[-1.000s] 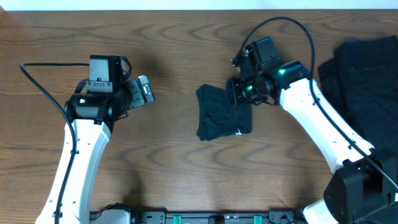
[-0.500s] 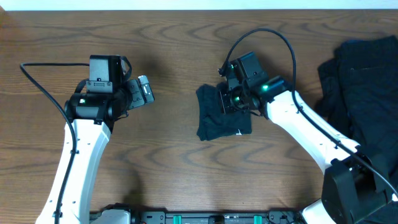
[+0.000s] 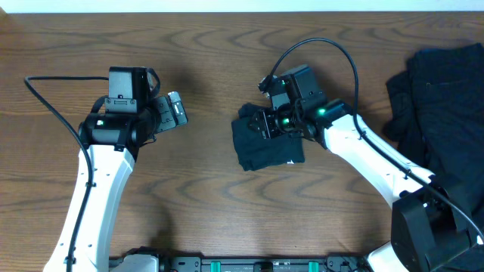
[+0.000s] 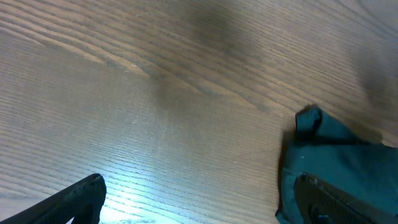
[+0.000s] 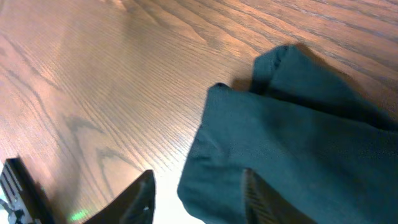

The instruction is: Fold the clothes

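R fingers (image 5: 140, 198) further left than before, half apart over folded T-shirt (image 5: 298, 130); L fingers (image 4: 78, 198) wide, empty.

The table (image 3: 204, 45) was brown wood with a plain grain and a soft sheen. The folded T-shirt (image 3: 257, 151) at centre and the clothes (image 3: 446, 98) heaped at the right edge were dark, matt, soft cloth. The arm casings (image 3: 97, 193) looked like smooth white plastic, faintly glossy.
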Motion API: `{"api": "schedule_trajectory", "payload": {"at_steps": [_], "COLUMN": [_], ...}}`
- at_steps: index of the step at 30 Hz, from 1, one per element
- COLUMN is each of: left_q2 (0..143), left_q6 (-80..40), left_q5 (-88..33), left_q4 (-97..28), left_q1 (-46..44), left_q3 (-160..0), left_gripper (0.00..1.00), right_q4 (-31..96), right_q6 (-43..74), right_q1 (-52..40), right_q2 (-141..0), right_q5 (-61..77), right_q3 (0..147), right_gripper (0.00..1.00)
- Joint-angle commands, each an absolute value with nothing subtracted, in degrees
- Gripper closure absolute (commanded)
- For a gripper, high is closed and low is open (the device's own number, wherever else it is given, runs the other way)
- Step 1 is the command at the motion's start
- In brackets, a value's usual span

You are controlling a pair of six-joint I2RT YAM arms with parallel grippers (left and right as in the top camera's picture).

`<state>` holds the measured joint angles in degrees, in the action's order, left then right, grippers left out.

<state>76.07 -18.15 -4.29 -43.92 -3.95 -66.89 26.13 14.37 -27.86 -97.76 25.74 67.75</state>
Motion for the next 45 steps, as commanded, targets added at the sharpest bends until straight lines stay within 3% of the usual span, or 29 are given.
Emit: {"api": "schedule_trajectory", "payload": {"at_steps": [1,6,8,11,26,31,32,34,35,42,45], "left_q2": [75.99,75.99,75.99,75.99,75.96,76.27,76.62,77.67,78.30,87.46,92.73], "left_q6": [-17.89,-17.89,-17.89,-17.89,-18.22,-19.20,-19.20,-19.20,-19.20,-18.83,-14.70], "left_q5": [-3.86,-3.86,-3.86,-3.86,-4.01,-15.20,-17.87,-20.95,-21.61,-23.09,-31.09], "left_q4": [-44.12,-44.12,-44.12,-44.12,-36.40,-36.29,-35.90,-35.16,-34.92,-33.43,-29.76], "left_q1": [-3.81,-3.81,-3.81,-3.81,-3.81,-4.34,-4.93,-6.61,-7.75,-19.00,-23.18], "left_q3": [-67.20,-67.20,-67.20,-67.20,-67.20,-67.07,-66.83,-66.26,-65.95,-64.82,-64.82], "left_gripper": [0.02,0.02,0.02,0.02,0.02,0.02,0.09,0.69,0.91,0.94,0.94], "right_q4": [27.64,31.97,33.76,35.77,36.64,36.64,36.67,36.64,36.64,36.64,36.64], "right_q6": [12.23,12.10,12.05,11.90,11.92,11.92,11.92,11.92,11.92,11.92,11.92], "right_q1": [-25.45,-19.38,-16.29,-11.66,-4.89,-4.89,-4.89,-4.89,-4.89,-4.89,-4.89], "right_q2": [-96.75,-96.75,-96.75,-96.75,-96.75,-96.75,-96.75,-96.75,-96.75,-96.75,-96.75], "right_q5": [22.96,22.48,22.44,20.36,15.81,15.81,15.84,15.81,15.84,15.84,15.84], "right_q3": [67.94,67.99,67.99,67.96,67.92,67.92,67.92,67.92,67.92,67.92,67.92], "right_gripper": [0.51,0.45,0.37,0.01,0.01,0.01,0.01,0.01,0.01,0.01,0.01]}}
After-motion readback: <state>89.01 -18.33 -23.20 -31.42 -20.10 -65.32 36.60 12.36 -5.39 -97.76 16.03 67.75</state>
